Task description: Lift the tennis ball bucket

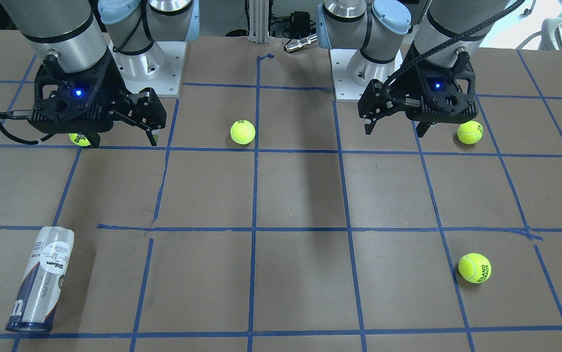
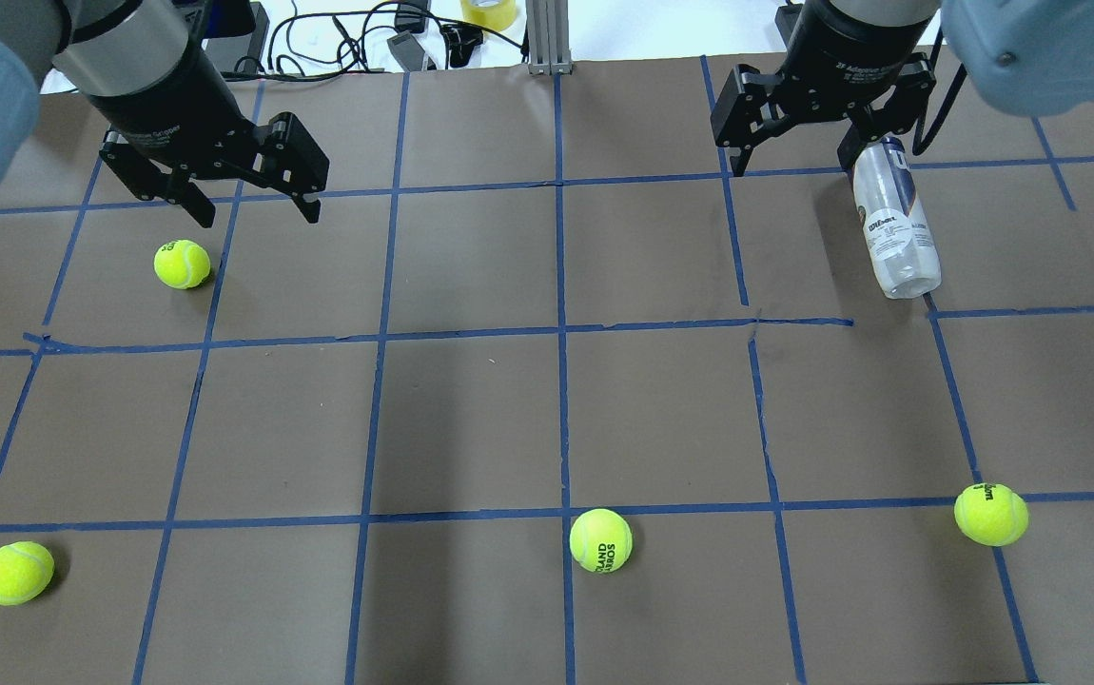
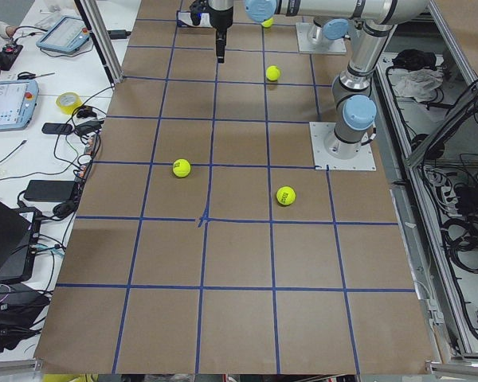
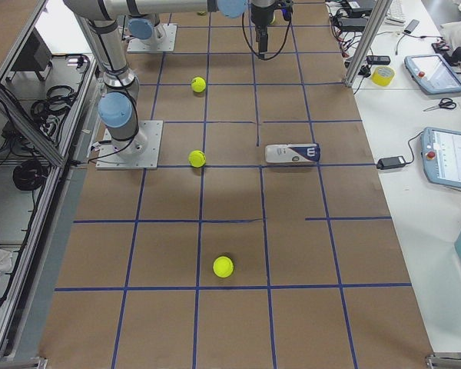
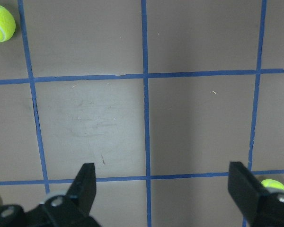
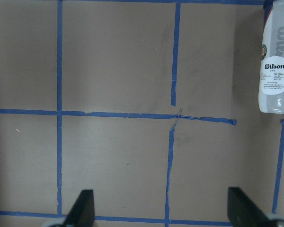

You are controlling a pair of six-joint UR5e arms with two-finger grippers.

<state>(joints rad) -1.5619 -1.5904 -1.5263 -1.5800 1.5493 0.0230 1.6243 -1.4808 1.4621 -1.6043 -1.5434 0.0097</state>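
Observation:
The tennis ball bucket (image 2: 894, 224) is a clear Wilson can with a white and navy label. It lies on its side on the brown table, far out on my right. It also shows in the front view (image 1: 41, 281), the right side view (image 4: 292, 154) and at the top right of the right wrist view (image 6: 276, 71). My right gripper (image 2: 791, 166) is open and empty. It hovers above the table, just left of the can's near end, apart from it (image 1: 124, 142). My left gripper (image 2: 260, 219) is open and empty, far from the can (image 1: 394, 132).
Several loose yellow-green tennis balls lie on the table: one (image 2: 182, 264) just below my left gripper, one (image 2: 16, 573) near left, one (image 2: 600, 540) near centre, one (image 2: 990, 514) near right. Blue tape lines grid the table. Cables and devices lie beyond the far edge (image 2: 395, 38).

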